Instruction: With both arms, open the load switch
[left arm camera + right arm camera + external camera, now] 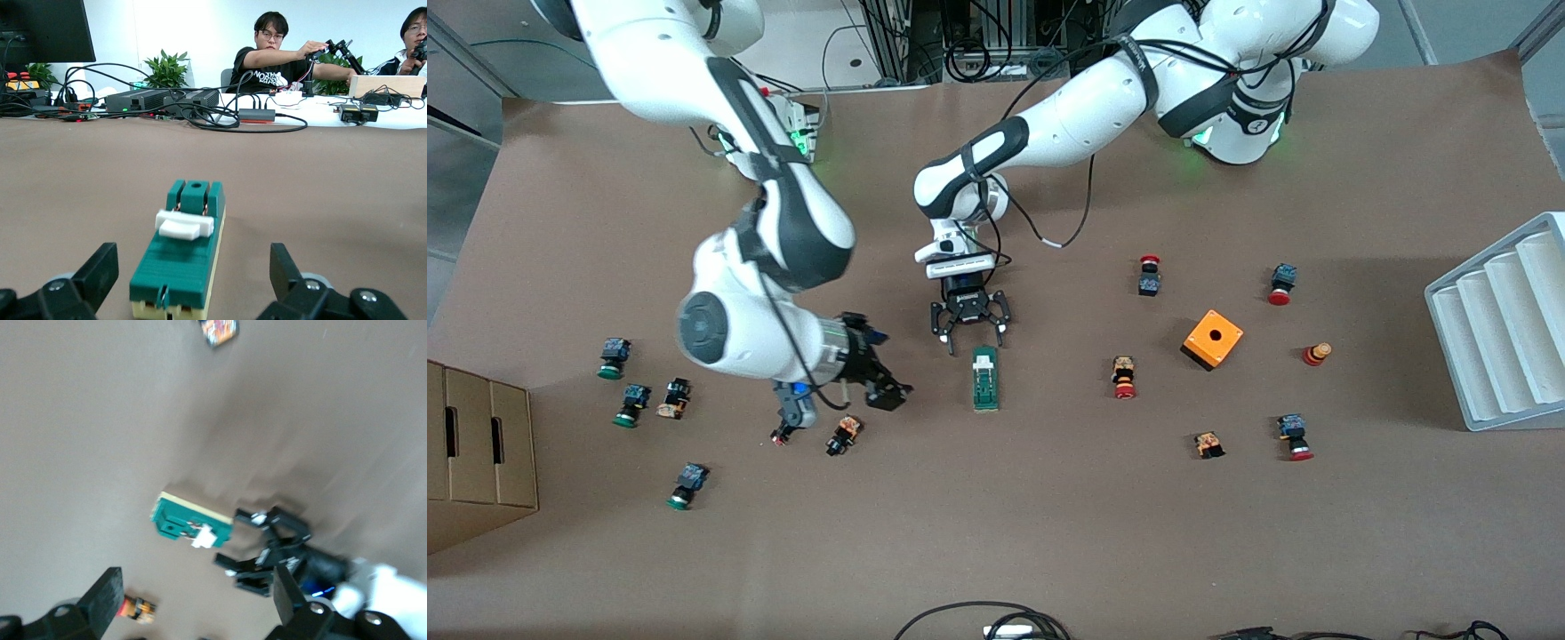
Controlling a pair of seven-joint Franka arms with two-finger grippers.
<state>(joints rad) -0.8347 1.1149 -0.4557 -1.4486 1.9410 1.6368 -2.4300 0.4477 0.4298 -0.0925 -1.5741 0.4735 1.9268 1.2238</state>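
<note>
The load switch (985, 379) is a slim dark-green bar with a white handle (185, 225) on top, lying flat on the brown table near its middle. My left gripper (972, 336) is open just short of one end of the switch, its fingers spread wider than the bar and touching nothing. In the left wrist view the load switch (180, 257) lies straight ahead between the left gripper's fingertips (100, 267). My right gripper (891, 391) is open over the table beside the switch, toward the right arm's end, and holds nothing. The right wrist view shows the load switch (190, 520) with the left gripper (267, 553) next to it.
An orange cube box (1213, 339) stands toward the left arm's end. Small push buttons are scattered around, one (843, 435) close under the right gripper and one (1124, 377) beside the switch. A cardboard box (480, 453) and a grey rack (1503, 329) stand at the table's two ends.
</note>
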